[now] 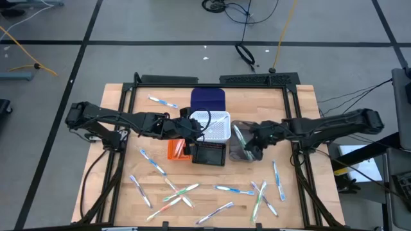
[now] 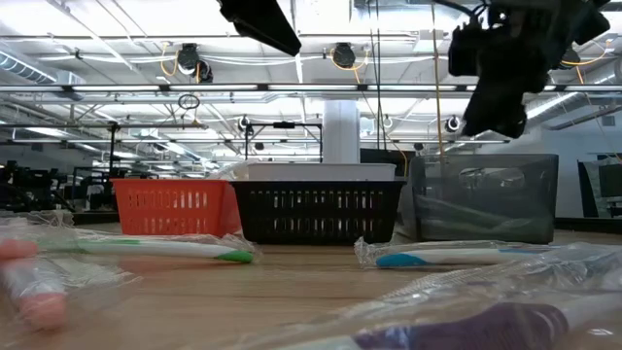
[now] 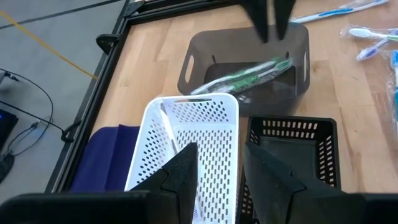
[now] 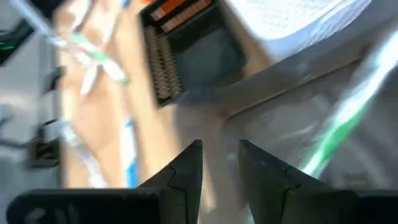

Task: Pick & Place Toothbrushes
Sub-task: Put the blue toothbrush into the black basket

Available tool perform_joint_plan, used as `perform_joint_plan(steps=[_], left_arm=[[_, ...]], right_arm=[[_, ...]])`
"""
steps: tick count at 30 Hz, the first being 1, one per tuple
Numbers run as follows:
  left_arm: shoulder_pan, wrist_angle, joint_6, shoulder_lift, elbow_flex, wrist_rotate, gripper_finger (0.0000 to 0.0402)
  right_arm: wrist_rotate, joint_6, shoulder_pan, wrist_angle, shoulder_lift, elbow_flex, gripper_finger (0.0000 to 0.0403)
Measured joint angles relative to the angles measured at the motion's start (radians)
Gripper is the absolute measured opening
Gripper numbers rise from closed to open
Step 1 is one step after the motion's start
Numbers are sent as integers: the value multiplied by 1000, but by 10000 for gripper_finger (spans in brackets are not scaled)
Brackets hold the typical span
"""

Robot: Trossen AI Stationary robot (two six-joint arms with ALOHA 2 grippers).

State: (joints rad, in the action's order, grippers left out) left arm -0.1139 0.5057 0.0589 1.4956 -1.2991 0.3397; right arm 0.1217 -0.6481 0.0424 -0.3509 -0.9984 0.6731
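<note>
Several wrapped toothbrushes [image 1: 192, 192] lie scattered on the near half of the wooden table, and one more [image 1: 164, 102] lies at the far left. A green-accented toothbrush [image 3: 249, 74] lies slantwise on the bottom of the grey bin [image 1: 244, 149]. Just above that bin hangs my right gripper [image 4: 221, 162], slightly open, with nothing between its fingers. My left gripper [image 3: 221, 171] is held open and empty above the white bin [image 3: 186, 137], which has a pale toothbrush [image 3: 166, 130] in it.
The black bin [image 1: 210, 154] and orange bin [image 1: 175, 149] stand in front of the white one, with the grey bin to their right. A dark blue flat thing [image 1: 209, 99] lies behind. A black frame [image 1: 212, 80] borders the table. Bare wood shows at the far corners.
</note>
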Motion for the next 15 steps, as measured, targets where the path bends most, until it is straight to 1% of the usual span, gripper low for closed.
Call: perform_joint_plan(steps=[3,7,12,15], left_arm=[[0,7,-20,0,0,0,127],[0,51,-53,0,1,0,127],[0,92,-108,0,1,2,127],[0,107,-143,0,1,1,127]], right_arm=[[92,-59,13,-25,30,0,93],[158,-214,81,-115,56,0,93],[162,-435,226,-225,74,0,93],[132,-549,314,-251,76,0,93]])
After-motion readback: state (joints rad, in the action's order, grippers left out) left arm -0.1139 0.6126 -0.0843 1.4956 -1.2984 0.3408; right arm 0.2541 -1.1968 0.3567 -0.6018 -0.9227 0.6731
